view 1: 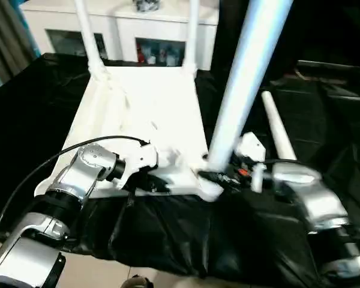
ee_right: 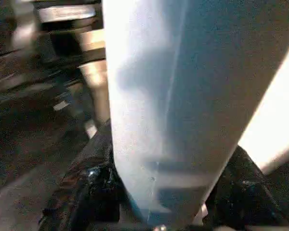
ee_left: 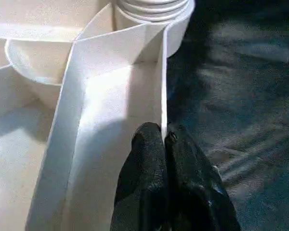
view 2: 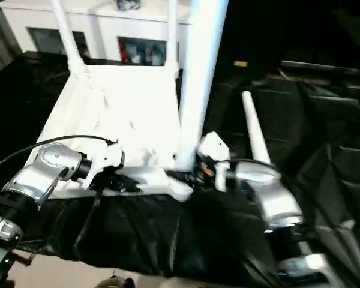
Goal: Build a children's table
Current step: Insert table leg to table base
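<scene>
The white tabletop (view 1: 150, 108) lies upside down on the black cloth. Two legs (view 1: 87, 36) (view 1: 193, 36) stand in its far corners. A third leg (view 1: 246, 72) stands tilted in the near right corner socket, and my right gripper (view 1: 219, 176) is shut on its lower end; in the right wrist view the black fingers (ee_right: 86, 192) flank the tube (ee_right: 183, 96). My left gripper (ee_left: 164, 134) is shut on the thin near rim (ee_left: 161, 82) of the tabletop, a short way from that socket (ee_left: 151, 9). The fourth leg (view 1: 277, 129) lies loose on the cloth to the right.
A white cabinet (view 1: 150, 24) with glass-fronted compartments stands behind the table. Black cloth (view 1: 324, 120) covers the work surface, rumpled at the right. The near edge of the cloth hangs over the floor (view 1: 108, 270). A black cable (view 1: 42, 165) loops from my left arm.
</scene>
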